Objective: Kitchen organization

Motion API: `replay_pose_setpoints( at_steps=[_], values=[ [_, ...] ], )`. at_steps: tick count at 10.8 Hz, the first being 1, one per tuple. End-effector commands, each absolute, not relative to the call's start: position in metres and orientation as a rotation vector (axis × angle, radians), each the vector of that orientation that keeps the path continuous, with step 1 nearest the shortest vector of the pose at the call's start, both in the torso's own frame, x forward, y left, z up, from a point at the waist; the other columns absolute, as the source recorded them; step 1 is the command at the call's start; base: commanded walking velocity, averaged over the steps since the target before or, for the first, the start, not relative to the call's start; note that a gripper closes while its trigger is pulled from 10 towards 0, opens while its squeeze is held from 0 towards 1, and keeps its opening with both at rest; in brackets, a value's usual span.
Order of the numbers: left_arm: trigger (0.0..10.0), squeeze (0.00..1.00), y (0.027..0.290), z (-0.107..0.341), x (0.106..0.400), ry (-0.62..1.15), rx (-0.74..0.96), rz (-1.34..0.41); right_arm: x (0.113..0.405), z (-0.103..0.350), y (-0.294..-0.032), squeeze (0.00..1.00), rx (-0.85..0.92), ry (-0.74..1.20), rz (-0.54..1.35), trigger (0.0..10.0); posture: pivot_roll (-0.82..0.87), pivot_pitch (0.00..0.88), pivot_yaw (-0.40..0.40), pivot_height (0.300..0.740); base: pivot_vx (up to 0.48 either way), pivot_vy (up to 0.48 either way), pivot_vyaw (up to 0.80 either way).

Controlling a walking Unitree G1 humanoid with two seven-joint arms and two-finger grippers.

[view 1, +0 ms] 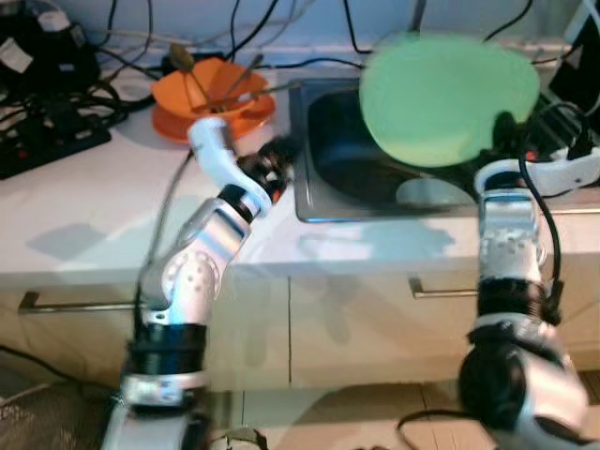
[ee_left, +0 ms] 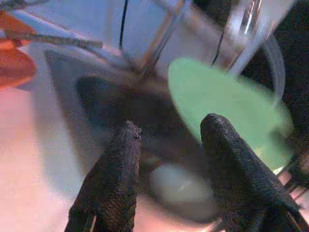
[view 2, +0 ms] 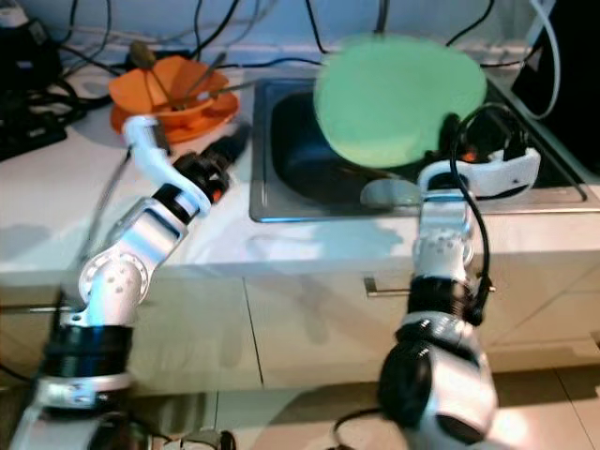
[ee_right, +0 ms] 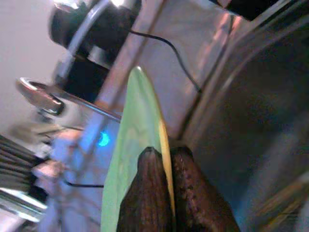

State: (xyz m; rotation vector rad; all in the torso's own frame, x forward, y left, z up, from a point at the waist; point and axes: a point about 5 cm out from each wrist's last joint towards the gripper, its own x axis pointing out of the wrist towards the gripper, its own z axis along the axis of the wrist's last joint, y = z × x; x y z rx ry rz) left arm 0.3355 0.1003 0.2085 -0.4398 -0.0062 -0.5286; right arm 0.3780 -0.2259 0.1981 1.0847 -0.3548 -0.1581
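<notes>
**Green plate held over the sink**

The right hand (ee_right: 161,193) grips a round pale-green plate (view 1: 448,98) by its rim, the two black fingers (ee_right: 145,193) pinched on either side of the edge. The plate hangs tilted above the dark stainless-steel sink (view 1: 323,178), which is set into the white surface (view 1: 84,206); its face is turned toward the head camera and hides most of the basin's far side. A pale round object (too blurred to name) lies at the bottom of the sink, below the plate.

The left hand (ee_left: 166,169) is raised at the sink's left edge, its two black fingers spread apart and holding nothing, pointing toward the basin and the plate.

Behind the left arm, an orange bowl (view 1: 214,94) sits on the surface just left of the sink, with several thin utensils (view 1: 192,70) sticking out of it. Black cables (view 1: 56,103) and a power strip lie at the far left of the surface, and more cables run along the back wall. Below the surface are pale cabinet fronts with metal bar handles (view 1: 441,292)
</notes>
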Motion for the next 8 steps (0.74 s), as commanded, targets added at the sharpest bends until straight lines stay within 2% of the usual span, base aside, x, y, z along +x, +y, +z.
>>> replay_pose_setpoints(
  at_steps=[1, 2, 3, 8],
  values=[
    [10.0, 0.0, 0.092, 0.202, 0.334, 0.032, -0.287, -0.541, 0.384, 0.214, -0.227, 0.0, 1.001, -0.382, -0.157, 10.0, 0.09, 0.044, 0.021, 0.74, 0.0, 0.0, 0.0],
    [10.0, 0.0, 0.086, 0.195, 0.331, 0.072, -0.17, -0.571, 0.39, 0.213, -0.228, 0.0, 0.885, -0.325, -0.182, 10.0, 0.1, 0.044, 0.016, 0.74, 0.0, 0.0, 0.0],
    [10.0, 0.0, 0.079, 0.195, 0.327, 0.075, -0.126, -0.606, 0.394, 0.214, -0.228, 0.0, 0.814, -0.3, -0.189, 10.0, 0.11, 0.044, 0.01, 0.74, 0.0, 0.0, 0.0],
    [10.0, 0.0, 0.074, 0.192, 0.321, 0.081, -0.033, -0.632, 0.404, 0.212, -0.228, 0.0, 0.613, -0.21, -0.211, 10.0, 0.13, 0.043, 0.0, 0.74, 0.0, 0.0, 0.0]
  ],
)
